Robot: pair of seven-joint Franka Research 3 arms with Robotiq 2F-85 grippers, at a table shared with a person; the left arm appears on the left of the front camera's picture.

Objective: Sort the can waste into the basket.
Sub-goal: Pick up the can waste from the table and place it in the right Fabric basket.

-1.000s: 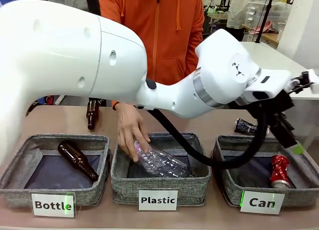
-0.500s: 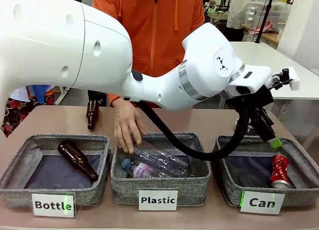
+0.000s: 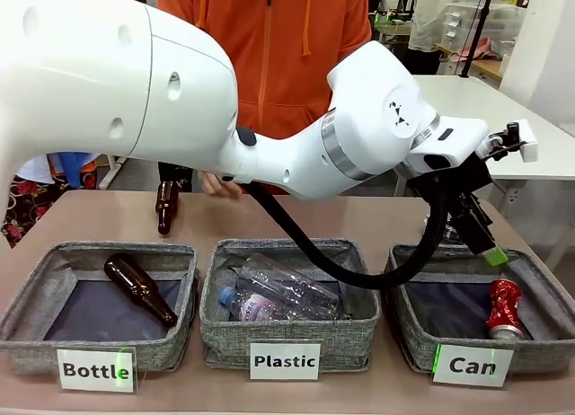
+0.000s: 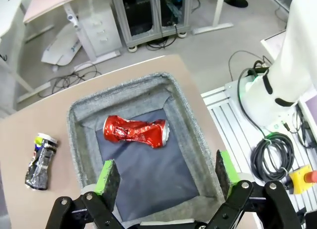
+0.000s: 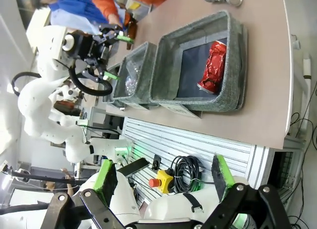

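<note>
A crushed red can [image 4: 134, 131] lies inside the grey Can basket [image 4: 74, 135], toward its right end. A crushed black can [image 4: 42, 159] lies on the table just outside that basket's wall. My left gripper [image 4: 166, 172] hangs above the basket, jaws open with nothing between them. From the front, the left gripper [image 3: 485, 240] sits over the back of the Can basket [image 3: 418, 348], with the red can [image 3: 503, 305] below and to its right. My right gripper [image 5: 163, 179] is open and empty, off the table's end, looking at the basket [image 5: 237, 65] and red can [image 5: 212, 65].
The Plastic basket [image 3: 225, 330] holds clear bottles [image 3: 283, 294]. A brown bottle [image 3: 139, 289] lies in the Bottle basket [image 3: 36, 343], and another [image 3: 166, 207] lies on the table behind it. The person's hand [image 3: 220, 186] is at the far table edge. My left arm spans the middle.
The person's hand has let go of a clear bottle in the Plastic basket and pulled back. My left arm shifted a second ago, its gripper moving slightly left, then held still.
</note>
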